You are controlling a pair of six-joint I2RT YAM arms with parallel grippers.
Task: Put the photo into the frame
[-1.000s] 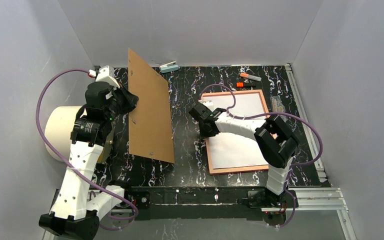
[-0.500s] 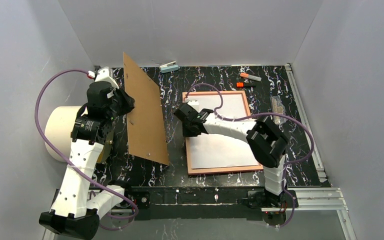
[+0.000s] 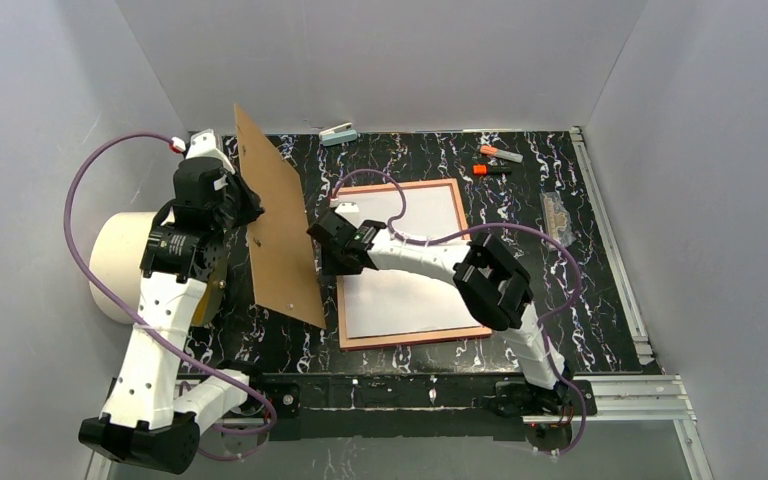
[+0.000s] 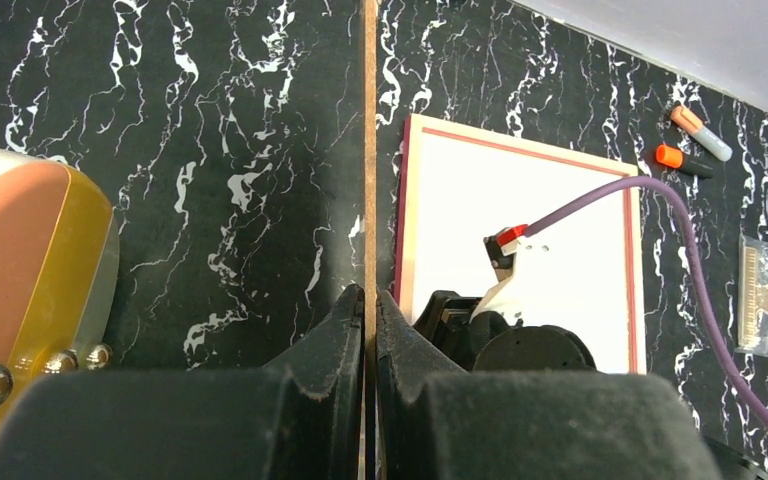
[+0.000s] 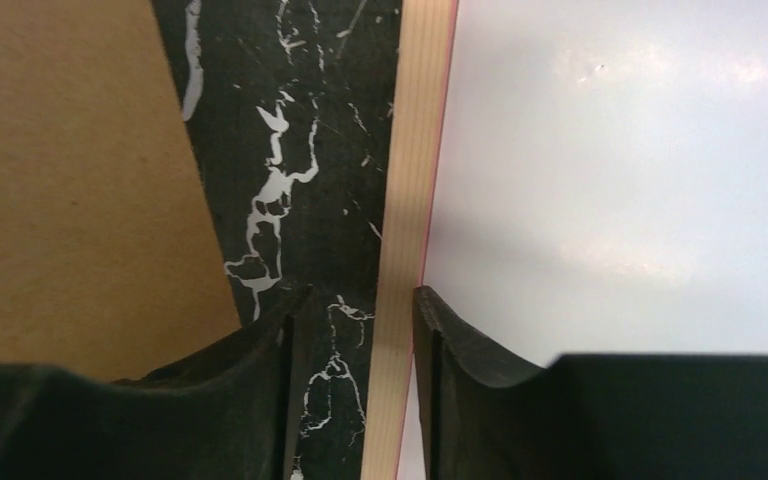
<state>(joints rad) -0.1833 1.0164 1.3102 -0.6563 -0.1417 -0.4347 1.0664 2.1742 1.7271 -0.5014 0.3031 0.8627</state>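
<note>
1. Black marble-look table (image 3: 400, 160), plain grey walls all round.
2. My right gripper (image 5: 360, 300): jaws apart, straddling the left rail of the frame (image 5: 415, 150), not squeezing it as far as I can see.
3. The frame lies flat, pale wood back up, with the photo (image 5: 610, 150) sitting inside it, white side up.
4. My left gripper (image 4: 370, 300) is clamped on the edge of the cardboard board (image 4: 369, 120), which stands nearly upright just left of the frame.
5. Way back: two orange-capped markers (image 3: 500, 154).

Bright, even overhead light; soft shadows; near foregrounds blurred.
</note>
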